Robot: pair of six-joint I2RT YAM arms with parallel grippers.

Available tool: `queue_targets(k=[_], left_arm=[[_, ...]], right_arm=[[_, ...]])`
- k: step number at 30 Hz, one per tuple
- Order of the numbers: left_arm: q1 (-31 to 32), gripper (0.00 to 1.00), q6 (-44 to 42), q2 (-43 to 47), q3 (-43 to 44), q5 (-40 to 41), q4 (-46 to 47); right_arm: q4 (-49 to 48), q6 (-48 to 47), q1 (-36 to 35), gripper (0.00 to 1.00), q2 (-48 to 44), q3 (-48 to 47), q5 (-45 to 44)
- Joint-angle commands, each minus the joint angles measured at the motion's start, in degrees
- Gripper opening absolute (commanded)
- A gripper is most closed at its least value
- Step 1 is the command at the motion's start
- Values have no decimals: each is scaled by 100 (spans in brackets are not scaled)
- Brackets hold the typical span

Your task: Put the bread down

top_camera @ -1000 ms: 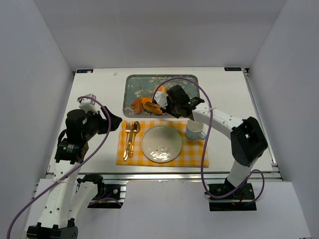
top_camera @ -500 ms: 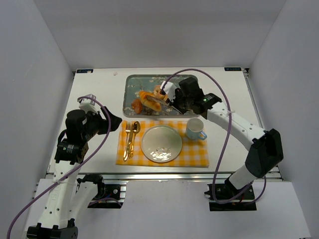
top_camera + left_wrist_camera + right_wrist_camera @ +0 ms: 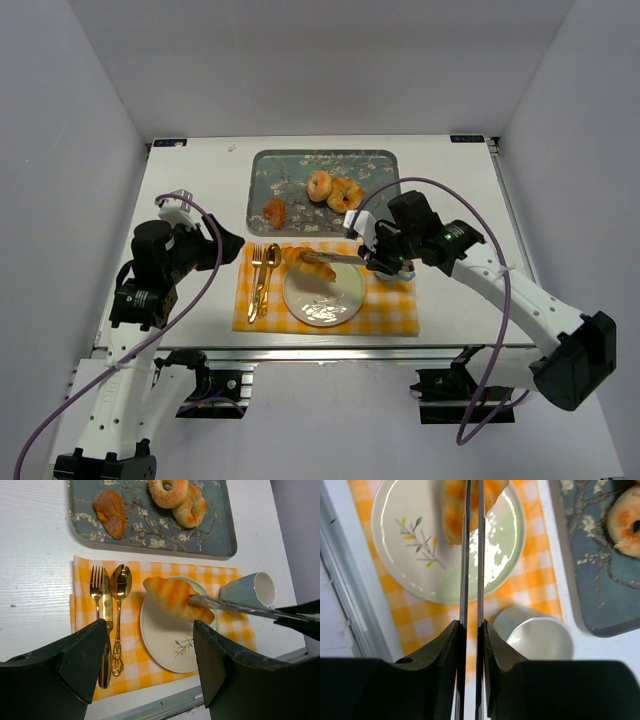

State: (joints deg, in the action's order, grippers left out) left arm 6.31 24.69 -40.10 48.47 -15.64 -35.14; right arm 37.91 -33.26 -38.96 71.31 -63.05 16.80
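The bread (image 3: 172, 597), a golden-orange croissant with ridged segments and tapered ends, was pinched between the tips of the tongs in the right gripper (image 3: 312, 258). It hung roughly level, crosswise to the thin tongs, protruding on either side.

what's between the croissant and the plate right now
Nothing visible. The right gripper pinches tongs that hold the croissant over the far rim of the plate, whose surface is bare. The cutlery lies to the plate's left and the cup to its right, both outside the drop path.
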Motion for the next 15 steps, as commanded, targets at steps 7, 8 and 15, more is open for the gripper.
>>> queue_targets(k=[7,8,15], left_arm=[[-24,79,10,-121,101,-27,191],[-24,79,1,-130,101,-36,191],[-24,79,-8,-200,93,-36,235]], right_arm=[[138,-401,-156,5,-504,539,78],[146,-410,-164,7,-521,548,78],[243,-480,-173,39,-583,592,183]])
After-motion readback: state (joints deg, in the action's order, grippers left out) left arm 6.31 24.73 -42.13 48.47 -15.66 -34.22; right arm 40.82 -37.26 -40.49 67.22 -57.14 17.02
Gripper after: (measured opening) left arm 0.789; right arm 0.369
